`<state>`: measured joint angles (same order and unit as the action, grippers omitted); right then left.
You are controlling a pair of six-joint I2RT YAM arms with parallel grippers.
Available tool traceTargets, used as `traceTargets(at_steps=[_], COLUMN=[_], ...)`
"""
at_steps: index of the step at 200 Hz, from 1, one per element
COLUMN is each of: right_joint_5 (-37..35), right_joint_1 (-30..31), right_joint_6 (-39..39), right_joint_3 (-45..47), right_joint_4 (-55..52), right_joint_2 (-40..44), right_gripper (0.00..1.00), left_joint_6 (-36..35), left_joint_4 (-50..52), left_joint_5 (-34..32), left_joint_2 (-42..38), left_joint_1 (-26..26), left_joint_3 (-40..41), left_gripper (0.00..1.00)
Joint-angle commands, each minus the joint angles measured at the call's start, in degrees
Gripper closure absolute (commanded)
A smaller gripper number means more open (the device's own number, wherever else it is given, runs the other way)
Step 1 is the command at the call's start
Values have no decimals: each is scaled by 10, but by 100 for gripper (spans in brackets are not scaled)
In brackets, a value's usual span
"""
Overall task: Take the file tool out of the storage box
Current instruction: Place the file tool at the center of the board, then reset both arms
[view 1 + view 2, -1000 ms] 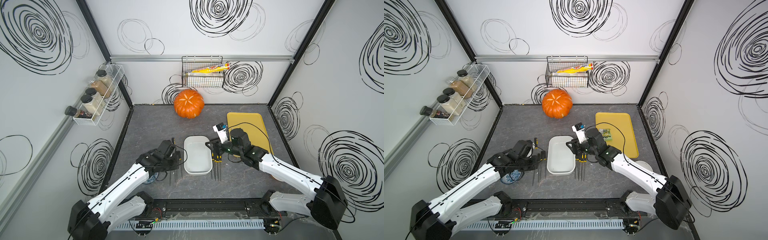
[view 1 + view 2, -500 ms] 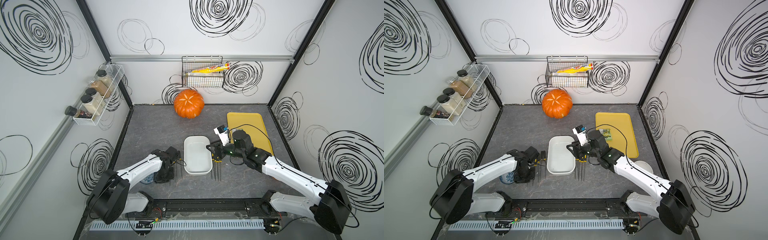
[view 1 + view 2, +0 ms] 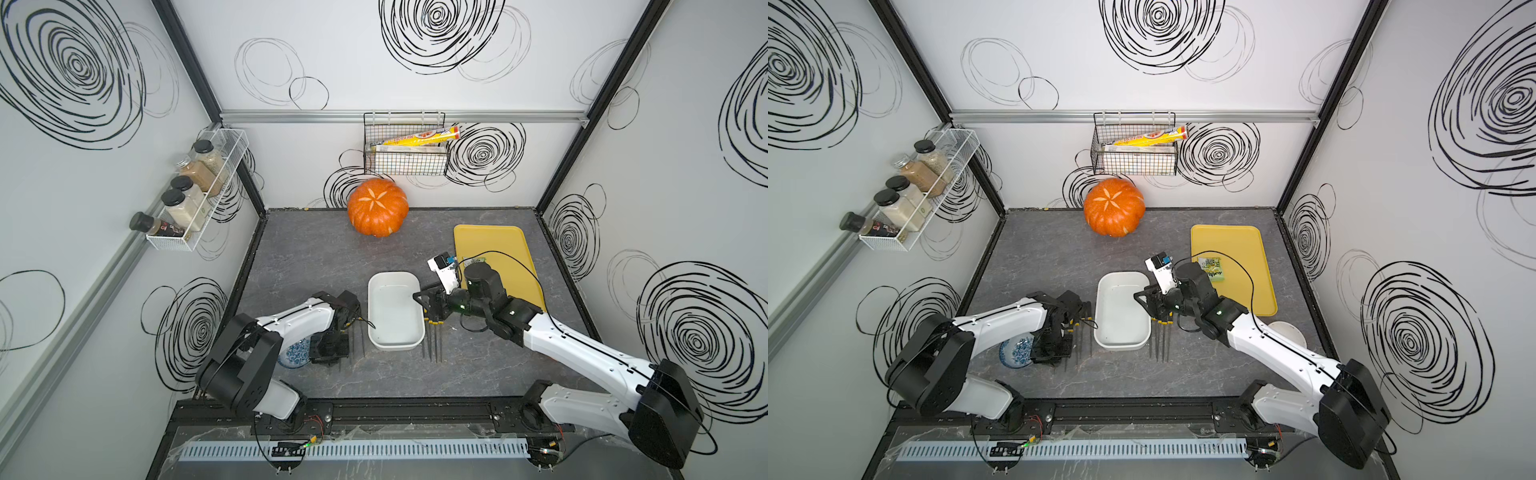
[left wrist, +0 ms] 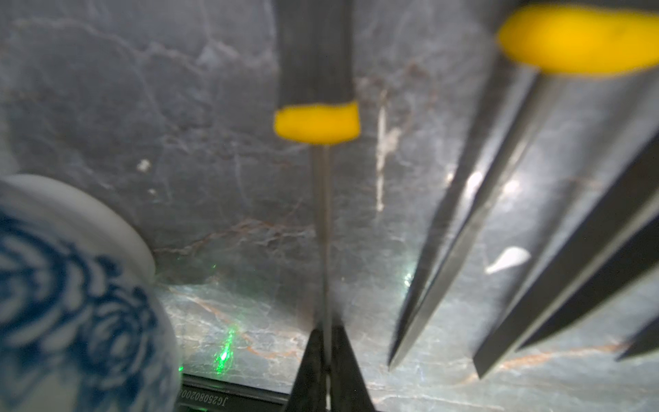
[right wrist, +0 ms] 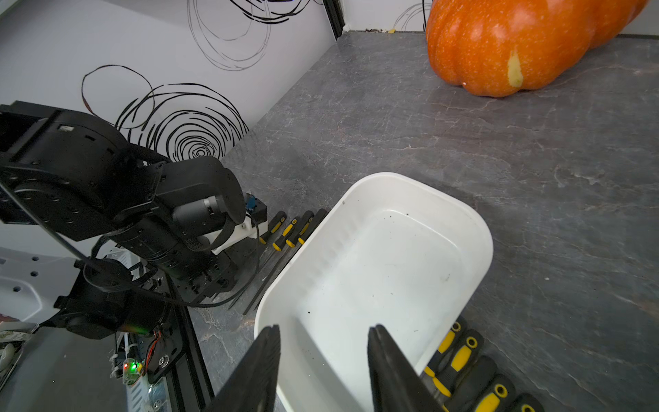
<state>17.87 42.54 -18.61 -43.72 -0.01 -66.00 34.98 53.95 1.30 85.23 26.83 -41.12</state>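
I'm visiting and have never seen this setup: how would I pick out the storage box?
Find the orange pumpkin at the back wall, then come forward to the middle of the grey table. The storage box is the deep, empty white tub with rounded corners, with yellow-and-black-handled files lying along both long sides; unlike the flat yellow tray nearby, it has walls.

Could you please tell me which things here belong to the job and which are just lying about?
Job: storage box; left end effector, gripping a thin file; right end effector, open; other files beside the box.
Lying about: pumpkin, yellow tray, patterned bowl, wire basket, spice jars.
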Motion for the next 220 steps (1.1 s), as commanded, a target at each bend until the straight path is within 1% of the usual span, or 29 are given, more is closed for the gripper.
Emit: traceTargets(at_steps=[1,10,29,52,70,79,83,89,100,102,103,104,105,107,109,125,138,147,155,160,168,178,183,190,196,204,210,220], right_joint_5=[-1,-1,-2,-1,-3,-18,-32,-53,-90,-97,-99,-104,-108,-115,-122,-175,-236,-290,-341,-369,-408,-462,-481,-505,-516,-520,-508,-482], right_joint_1=[1,2,2,2,2,1,0,1,-1,-1,-1,-1,-2,-2,-2,-4,-4,-4,-7,-12,-20,-29,-36,-46,-64,-96,-125,-175], right_joint_6=[0,-1,-1,-3,6,18,24,33,51,54,55,56,57,60,63,85,100,114,126,135,152,171,184,207,224,225,220,210], right_joint_3=[7,10,12,15,14,9,6,2,0,2,2,2,2,3,4,14,35,59,82,93,111,139,152,170,183,194,203,230], right_joint_4=[5,7,8,12,12,4,-1,-8,-8,-7,-6,-6,-5,-2,-1,23,58,91,120,136,160,194,213,239,264,287,306,361], right_joint_2=[7,6,0,-6,-3,4,9,16,35,38,40,42,44,47,51,78,97,108,115,117,122,126,127,127,124,121,118,107], right_gripper=[55,55,54,54,54,54,53,53,51,51,49,46,45,42,39,17,1,0,0,0,0,0,0,0,0,0,0,0], left_joint_6=[-17,-15,-15,-17,-3,8,13,18,29,31,32,32,33,33,34,30,19,-15,-11,-19,-75,-125,-166,-217,-246,-256,-258,-272], left_joint_4=[-32,-31,-30,-28,-18,-19,-22,-34,-77,-88,-93,-101,-107,-118,-134,-258,-384,-495,-578,-626,-709,-792,-835,-858,-861,-855,-855,-904], left_joint_5=[7,4,4,2,-13,-19,-22,-25,-35,-38,-39,-39,-40,-40,-39,-50,-89,-129,-191,-212,-228,-275,-278,-270,-271,-287,-283,-273], left_joint_2=[9,8,4,-9,-42,-69,-82,-100,-131,-136,-138,-142,-145,-149,-155,-204,-257,-300,-334,-351,-375,-390,-392,-390,-385,-369,-356,-329], left_joint_1=[-2,-2,-6,-8,-6,-6,-5,-4,-3,-4,-4,-4,-4,-5,-5,-1,-1,-1,-5,-10,-17,-19,-23,-32,-41,-60,-77,-101], left_joint_3=[1,-1,-2,-6,-22,-37,-48,-63,-87,-89,-90,-91,-93,-95,-97,-90,-49,8,58,89,134,183,205,219,219,213,209,226], left_gripper=[84,79,77,68,65,63,58,47,35,29,24,13,7,2,1,1,1,1,1,1,1,1,1,1,1,1,1,1])
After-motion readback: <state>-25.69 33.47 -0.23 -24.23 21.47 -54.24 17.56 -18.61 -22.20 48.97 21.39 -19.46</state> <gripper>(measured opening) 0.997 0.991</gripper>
